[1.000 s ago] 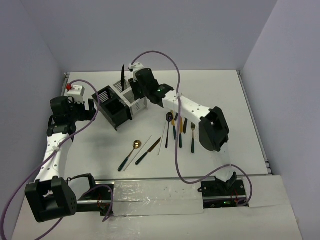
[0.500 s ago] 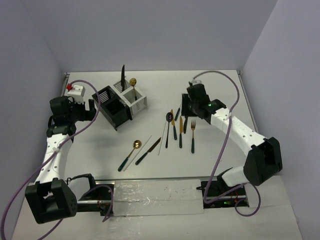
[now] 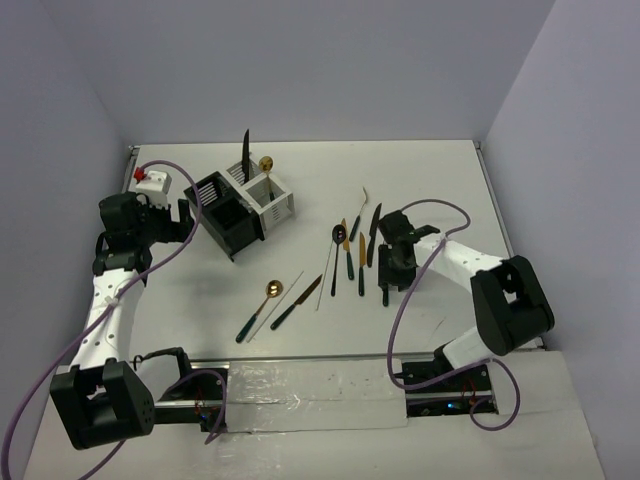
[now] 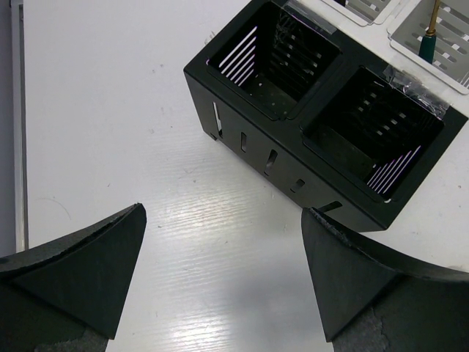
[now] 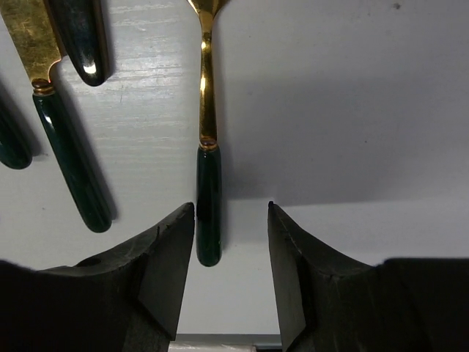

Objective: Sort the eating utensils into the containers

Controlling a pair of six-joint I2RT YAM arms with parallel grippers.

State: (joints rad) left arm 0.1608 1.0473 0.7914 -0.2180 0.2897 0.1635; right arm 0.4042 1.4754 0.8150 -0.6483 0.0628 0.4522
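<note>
The black caddy [image 3: 228, 215] and the white caddy [image 3: 270, 198] stand joined at the back left. A black knife [image 3: 245, 150] and a gold spoon [image 3: 266, 164] stand in the white one. Several utensils lie in a row [image 3: 350, 255] mid-table. A gold spoon [image 3: 262, 303], a knife [image 3: 296, 302] and pale chopsticks [image 3: 280, 300] lie nearer. My right gripper [image 3: 386, 290] is open, low over a gold fork. The fork's green handle [image 5: 208, 198] lies between the fingers of my right gripper [image 5: 231, 207], close to the left finger. My left gripper [image 3: 185, 222] is open and empty beside the black caddy [image 4: 249, 132], and its jaws [image 4: 222, 213] hold nothing.
A small red and white part [image 3: 150, 180] sits on my left arm's wrist. The small pale head of a dark-handled utensil lies at the back of the utensil row. In the right wrist view a gold knife with a green handle [image 5: 66, 161] lies just left of the fork.
My right arm left the gold spoon in the white caddy, swung right to the utensil row and came down over the gold fork. The left arm has not moved.
</note>
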